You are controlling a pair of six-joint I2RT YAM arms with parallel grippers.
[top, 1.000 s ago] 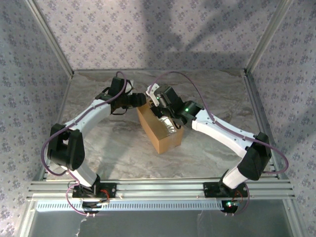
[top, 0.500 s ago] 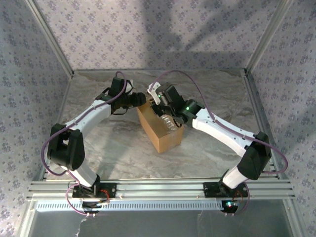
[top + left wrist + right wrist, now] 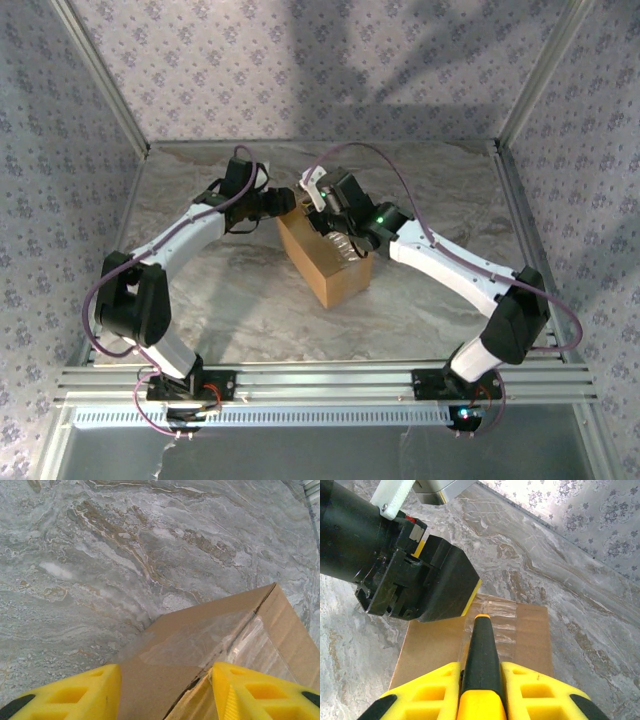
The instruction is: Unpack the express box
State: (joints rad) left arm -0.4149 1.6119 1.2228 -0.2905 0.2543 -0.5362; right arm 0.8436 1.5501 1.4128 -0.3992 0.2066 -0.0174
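The express box [image 3: 335, 278], a brown carton with clear tape along its top seam, lies in the middle of the table. My left gripper [image 3: 289, 205] is at its far end. In the left wrist view its yellow fingers [image 3: 70, 695] press on either side of the express box [image 3: 190, 645], one on the plain side and one on the taped top by the seam. My right gripper [image 3: 335, 235] hovers over the box top, shut on a black and orange cutter [image 3: 481, 640]. The cutter's tip rests at the tape [image 3: 502, 625], close beside the left gripper's black body [image 3: 420, 580].
The marble tabletop [image 3: 230, 300] lies open around the box. Patterned walls with metal posts [image 3: 100, 80] close in the left, back and right. An aluminium rail [image 3: 320, 385] carrying both arm bases runs along the near edge.
My right gripper with the cutter has stayed almost still over the box top. The left gripper has stayed in place on the box end.
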